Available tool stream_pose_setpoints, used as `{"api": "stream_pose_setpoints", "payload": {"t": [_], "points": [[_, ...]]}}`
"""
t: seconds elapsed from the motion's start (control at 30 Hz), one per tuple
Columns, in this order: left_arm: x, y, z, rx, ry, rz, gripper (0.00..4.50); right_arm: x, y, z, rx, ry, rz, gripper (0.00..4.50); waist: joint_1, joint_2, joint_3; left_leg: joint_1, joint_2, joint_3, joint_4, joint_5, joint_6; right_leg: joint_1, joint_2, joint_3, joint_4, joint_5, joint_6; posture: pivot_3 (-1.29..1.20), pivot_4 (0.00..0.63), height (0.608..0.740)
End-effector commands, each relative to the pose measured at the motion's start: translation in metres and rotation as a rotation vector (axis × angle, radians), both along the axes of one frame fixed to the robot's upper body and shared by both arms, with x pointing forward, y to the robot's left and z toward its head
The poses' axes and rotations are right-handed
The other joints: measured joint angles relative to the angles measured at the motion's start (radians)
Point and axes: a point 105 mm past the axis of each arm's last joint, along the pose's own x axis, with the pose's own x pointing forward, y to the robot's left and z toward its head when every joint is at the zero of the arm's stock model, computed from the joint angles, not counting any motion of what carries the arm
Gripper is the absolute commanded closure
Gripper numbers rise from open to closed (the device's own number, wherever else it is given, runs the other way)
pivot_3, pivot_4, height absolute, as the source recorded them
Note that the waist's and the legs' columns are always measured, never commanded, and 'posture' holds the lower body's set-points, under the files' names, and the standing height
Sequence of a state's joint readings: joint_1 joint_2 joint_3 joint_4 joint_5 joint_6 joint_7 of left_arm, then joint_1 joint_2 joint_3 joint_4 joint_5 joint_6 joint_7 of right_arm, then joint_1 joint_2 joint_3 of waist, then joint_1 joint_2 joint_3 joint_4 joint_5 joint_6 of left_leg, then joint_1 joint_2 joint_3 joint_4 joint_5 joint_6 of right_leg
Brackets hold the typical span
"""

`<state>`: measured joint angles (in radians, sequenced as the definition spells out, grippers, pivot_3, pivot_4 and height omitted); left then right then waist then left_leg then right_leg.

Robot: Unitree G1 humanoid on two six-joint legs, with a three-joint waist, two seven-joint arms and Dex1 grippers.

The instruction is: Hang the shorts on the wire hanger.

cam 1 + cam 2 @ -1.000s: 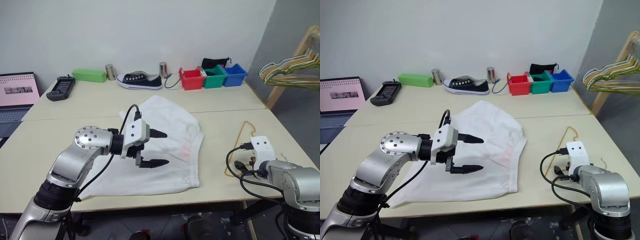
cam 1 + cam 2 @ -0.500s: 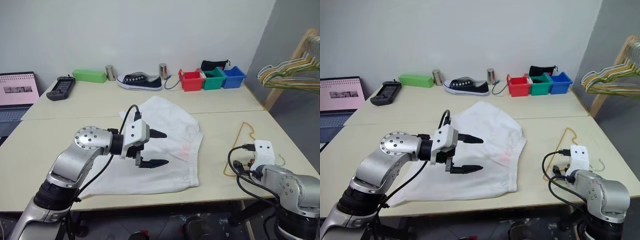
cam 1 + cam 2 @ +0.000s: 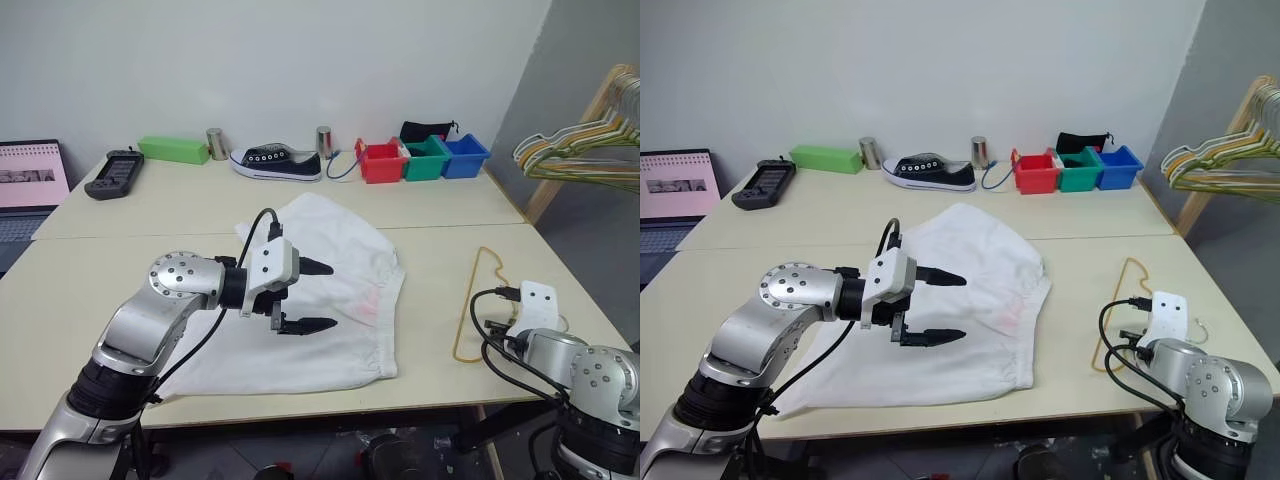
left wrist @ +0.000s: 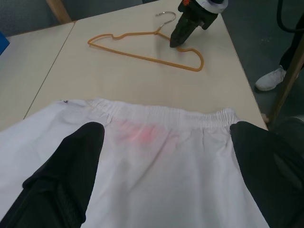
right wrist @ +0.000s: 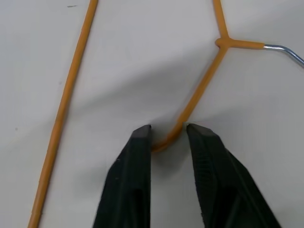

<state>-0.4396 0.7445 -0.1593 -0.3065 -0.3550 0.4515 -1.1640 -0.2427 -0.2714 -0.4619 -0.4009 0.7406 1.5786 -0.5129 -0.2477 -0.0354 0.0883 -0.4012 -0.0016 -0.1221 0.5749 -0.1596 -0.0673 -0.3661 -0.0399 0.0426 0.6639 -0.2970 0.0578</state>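
Closing since a second ago, the right gripper (image 5: 168,135) is about to pinch the bend of the wire hanger (image 3: 480,300) near the table's (image 3: 140,215) right edge. Left to right: left gripper (image 3: 320,296) — jaws wide — hovers over the shorts (image 3: 340,300), flat mid-table. Thin wire could slip out on lifting — the fingertips barely straddle it. Head views hide the bend itself.
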Motion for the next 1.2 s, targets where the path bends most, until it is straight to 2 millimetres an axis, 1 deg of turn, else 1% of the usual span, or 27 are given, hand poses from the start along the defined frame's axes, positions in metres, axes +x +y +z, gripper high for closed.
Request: {"api": "stream_pose_setpoints", "payload": {"t": [0.03,0.07,0.13,0.23,0.33,0.4,0.47,0.53,0.6,0.7,0.77,0.8,0.87,0.97,1.03,1.13,1.2], "points": [[0.000,-0.001,0.015,-0.014,-0.061,0.002,0.00,-0.008,0.009,-0.022,0.063,0.127,0.039,4.30,0.000,0.000,0.000,0.000,0.001,0.000,0.000,0.000,0.000,0.000,0.001,0.000,0.000,0.000,0.000,-0.23,0.051,0.740],[0.000,-0.001,0.015,-0.014,-0.061,0.003,0.00,-0.008,0.008,-0.022,0.060,0.132,0.036,4.49,0.000,0.000,0.000,0.000,0.001,0.000,0.000,0.000,0.000,0.000,0.001,0.000,0.000,0.000,-0.001,-0.23,0.050,0.740],[0.000,-0.001,0.015,-0.015,-0.063,0.005,0.00,-0.008,0.005,-0.022,0.058,0.143,0.016,4.49,0.000,0.001,0.000,0.000,0.002,0.000,0.000,0.000,0.000,-0.002,0.001,0.000,-0.001,0.000,-0.001,-0.23,0.049,0.740],[0.001,0.000,0.015,-0.017,-0.066,0.011,0.00,-0.002,0.002,-0.017,0.063,0.133,-0.018,4.49,0.001,0.001,0.001,0.000,0.003,0.000,0.000,0.000,0.000,-0.003,0.001,-0.001,-0.002,-0.001,-0.001,-0.24,0.045,0.740],[0.005,0.001,0.016,-0.022,-0.073,0.025,0.00,0.014,-0.004,-0.001,0.024,0.099,-0.008,4.49,-0.001,0.002,0.001,0.000,0.005,0.002,0.000,0.000,0.000,-0.004,0.001,0.000,-0.005,0.000,-0.001,-0.24,0.043,0.740],[0.009,0.003,0.018,-0.022,-0.086,0.044,0.00,0.030,-0.011,0.021,-0.043,0.052,0.021,4.49,-0.003,0.003,0.002,0.000,0.006,0.006,0.000,0.000,0.000,-0.003,0.001,0.001,-0.007,0.000,-0.001,-0.24,0.043,0.740],[0.015,0.005,0.021,-0.024,-0.102,0.061,0.00,0.045,-0.014,0.039,-0.075,0.006,0.045,4.49,-0.003,0.013,0.008,-0.002,0.008,0.012,0.001,0.000,0.000,-0.003,0.001,0.004,-0.008,0.000,-0.001,-0.25,0.039,0.740],[0.020,0.006,0.025,-0.029,-0.117,0.078,0.00,0.060,-0.012,0.055,-0.120,-0.059,0.109,4.49,-0.003,0.019,0.012,-0.003,0.007,0.015,0.002,0.000,0.001,-0.005,0.001,0.006,-0.008,0.001,0.000,-0.26,0.038,0.740],[0.028,0.008,0.030,-0.043,-0.136,0.107,0.00,0.074,-0.005,0.074,-0.178,-0.140,0.205,4.49,-0.002,0.021,0.013,-0.005,0.007,0.017,0.001,0.002,0.003,-0.006,0.001,0.006,-0.004,0.004,0.002,-0.26,0.035,0.740],[0.039,0.012,0.039,-0.059,-0.175,0.148,0.00,0.097,0.002,0.106,-0.361,-0.322,0.378,4.49,-0.003,0.024,0.014,-0.006,0.008,0.017,0.001,0.002,0.003,-0.007,0.003,0.006,-0.001,0.004,0.002,-0.26,0.033,0.740],[0.047,0.015,0.045,-0.077,-0.196,0.182,0.00,0.108,0.006,0.120,-0.458,-0.408,0.477,4.49,-0.004,0.024,0.014,-0.008,0.008,0.018,0.000,0.002,0.003,-0.008,0.003,0.006,-0.001,0.005,0.004,-0.26,0.033,0.740],[0.050,0.017,0.049,-0.086,-0.207,0.200,0.00,0.113,0.007,0.127,-0.502,-0.449,0.518,4.49,-0.005,0.024,0.014,-0.010,0.008,0.018,0.000,0.001,0.004,-0.009,0.004,0.006,-0.002,0.007,0.007,-0.26,0.033,0.740],[0.058,0.022,0.055,-0.102,-0.227,0.240,0.00,0.122,0.012,0.146,-0.628,-0.554,0.615,4.49,-0.006,0.024,0.014,-0.014,0.008,0.019,0.000,0.000,0.005,-0.013,0.004,0.006,-0.002,0.006,0.007,-0.26,0.024,0.740],[0.074,0.035,0.068,-0.138,-0.267,0.331,0.00,0.130,0.029,0.169,-0.759,-0.693,0.782,4.49,-0.006,0.024,0.014,-0.017,0.008,0.022,0.001,0.000,0.005,-0.015,0.003,0.006,-0.002,0.006,0.007,-0.25,0.020,0.740],[0.084,0.045,0.080,-0.169,-0.285,0.384,0.00,0.133,0.041,0.192,-0.902,-0.821,0.884,4.49,-0.007,0.024,0.014,-0.017,0.008,0.023,0.001,0.000,0.005,-0.016,0.003,0.006,-0.002,0.006,0.007,-0.25,0.014,0.740],[0.091,0.053,0.090,-0.180,-0.310,0.416,0.00,0.135,0.050,0.212,-1.073,-0.929,0.959,4.49,-0.010,0.024,0.014,-0.017,0.008,0.022,0.001,0.000,0.005,-0.015,0.003,0.005,-0.001,0.006,0.007,-0.25,0.011,0.740],[0.094,0.056,0.094,-0.182,-0.325,0.426,0.00,0.137,0.051,0.222,-1.148,-0.980,0.963,4.49,-0.014,0.024,0.014,-0.015,0.008,0.022,0.002,0.000,0.005,-0.013,0.003,0.005,0.000,0.006,0.007,-0.24,0.009,0.740]]}}
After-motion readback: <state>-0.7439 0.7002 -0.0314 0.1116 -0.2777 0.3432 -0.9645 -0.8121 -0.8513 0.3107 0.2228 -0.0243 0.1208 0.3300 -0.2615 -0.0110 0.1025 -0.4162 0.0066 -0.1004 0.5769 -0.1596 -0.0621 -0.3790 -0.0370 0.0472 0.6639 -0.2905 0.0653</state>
